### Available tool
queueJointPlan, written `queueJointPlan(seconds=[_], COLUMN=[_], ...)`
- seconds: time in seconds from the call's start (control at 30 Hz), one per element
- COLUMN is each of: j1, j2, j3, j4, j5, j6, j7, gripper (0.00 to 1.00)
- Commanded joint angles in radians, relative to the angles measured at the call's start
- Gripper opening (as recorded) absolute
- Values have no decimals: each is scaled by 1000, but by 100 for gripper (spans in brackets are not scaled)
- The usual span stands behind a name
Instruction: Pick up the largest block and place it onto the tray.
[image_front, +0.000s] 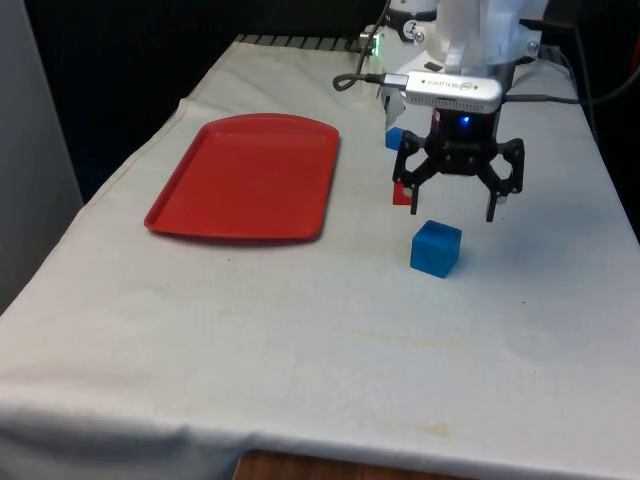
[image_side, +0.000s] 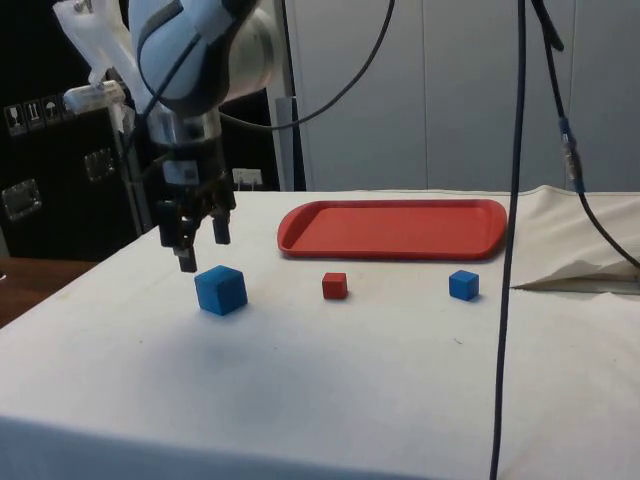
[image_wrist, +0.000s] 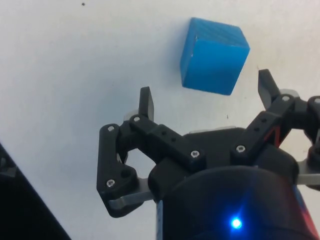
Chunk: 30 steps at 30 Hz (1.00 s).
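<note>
The largest block, a blue cube (image_front: 436, 248) (image_side: 221, 290) (image_wrist: 214, 56), rests on the white cloth. My gripper (image_front: 452, 204) (image_side: 203, 250) (image_wrist: 206, 97) hangs open just above and slightly behind it, with nothing between its fingers. A small red block (image_front: 402, 193) (image_side: 335, 286) lies partly behind the gripper in the front view. Farther back sits a small blue block (image_front: 394, 138) (image_side: 463, 285). The red tray (image_front: 250, 178) (image_side: 395, 228) lies flat toward the front view's left, with nothing on it.
Black cables (image_side: 518, 200) hang down in the foreground of the side view. The table's front edge (image_front: 320, 440) runs below the cube, with a wide stretch of bare cloth between.
</note>
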Motion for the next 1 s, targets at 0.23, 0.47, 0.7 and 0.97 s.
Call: queueJointPlan(seconds=[0.23, 0.47, 0.7, 0.97], j1=[-1, -1, -3, -5], j2=[30, 50, 68, 97], j3=[4, 7, 11, 17], j4=[1, 2, 1, 3], j5=[7, 8, 10, 10], j6=[25, 41, 64, 95], j7=[38, 67, 89, 123], gripper=[100, 100, 100, 100])
